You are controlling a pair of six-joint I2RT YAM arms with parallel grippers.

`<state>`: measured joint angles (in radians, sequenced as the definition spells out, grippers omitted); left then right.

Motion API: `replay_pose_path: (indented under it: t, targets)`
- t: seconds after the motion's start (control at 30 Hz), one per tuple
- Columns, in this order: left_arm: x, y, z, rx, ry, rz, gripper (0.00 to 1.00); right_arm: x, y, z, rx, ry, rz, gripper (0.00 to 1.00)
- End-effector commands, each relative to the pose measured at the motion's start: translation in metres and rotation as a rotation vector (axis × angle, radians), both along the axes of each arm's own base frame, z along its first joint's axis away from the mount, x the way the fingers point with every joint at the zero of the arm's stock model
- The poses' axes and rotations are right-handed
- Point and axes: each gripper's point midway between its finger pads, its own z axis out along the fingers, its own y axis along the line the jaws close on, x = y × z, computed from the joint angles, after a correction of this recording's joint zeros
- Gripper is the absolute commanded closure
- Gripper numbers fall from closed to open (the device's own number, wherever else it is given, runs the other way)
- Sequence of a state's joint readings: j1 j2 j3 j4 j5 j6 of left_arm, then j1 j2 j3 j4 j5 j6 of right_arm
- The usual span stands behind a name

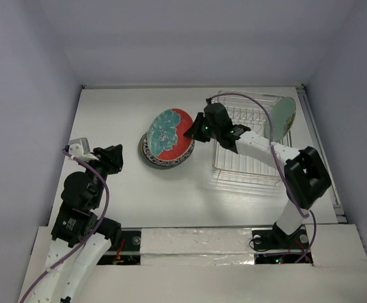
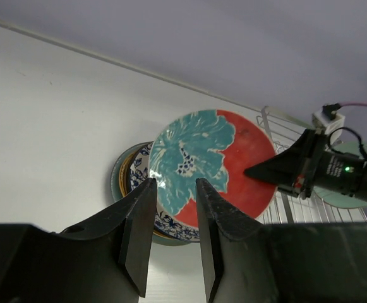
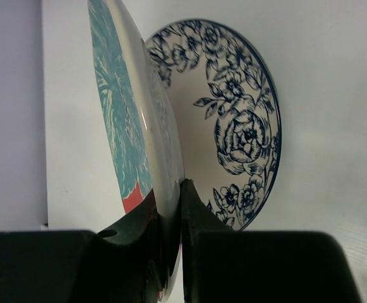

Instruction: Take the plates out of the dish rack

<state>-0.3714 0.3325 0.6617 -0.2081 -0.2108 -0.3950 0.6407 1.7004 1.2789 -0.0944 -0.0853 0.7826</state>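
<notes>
My right gripper is shut on the rim of the red plate with a teal flower and holds it tilted just above a stack of plates on the table. The red plate also shows in the left wrist view and edge-on in the right wrist view. The blue floral plate tops the stack beneath it. The wire dish rack stands at the right, with a pale green plate upright at its far right. My left gripper is open and empty, left of the stack.
The stack's lower plates show as a teal and brown rim in the left wrist view. A purple cable arcs over the rack. The table's raised right edge runs beside the rack.
</notes>
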Motion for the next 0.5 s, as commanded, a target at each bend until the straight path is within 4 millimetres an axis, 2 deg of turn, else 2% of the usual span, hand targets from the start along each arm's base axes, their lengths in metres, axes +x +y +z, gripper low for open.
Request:
replay_pose_path:
  t: [0.0,0.1,0.23,0.33,0.37,0.47]
  targets:
    - [0.002,-0.002,0.003,-0.009,-0.012,-0.007,0.72,0.012,0.040,0.107,0.327,-0.233,0.024,1.00]
    - [0.002,-0.002,0.004,-0.010,-0.015,-0.007,0.72,0.013,0.041,0.071,0.318,-0.169,0.003,1.00]
    - [0.002,-0.002,0.004,-0.009,-0.017,-0.007,0.72,0.008,0.048,0.043,0.323,-0.115,0.017,1.00]
    - [0.002,-0.002,0.004,-0.009,-0.017,-0.007,0.71,0.003,0.048,0.022,0.295,-0.082,0.008,0.90]
    - [0.002,-0.002,0.005,-0.010,-0.018,-0.007,0.71,0.002,0.047,0.015,0.286,-0.070,0.008,0.84]
    - [0.001,-0.002,0.005,-0.010,-0.020,-0.007,0.71,0.000,0.044,0.002,0.264,-0.051,0.001,0.75]
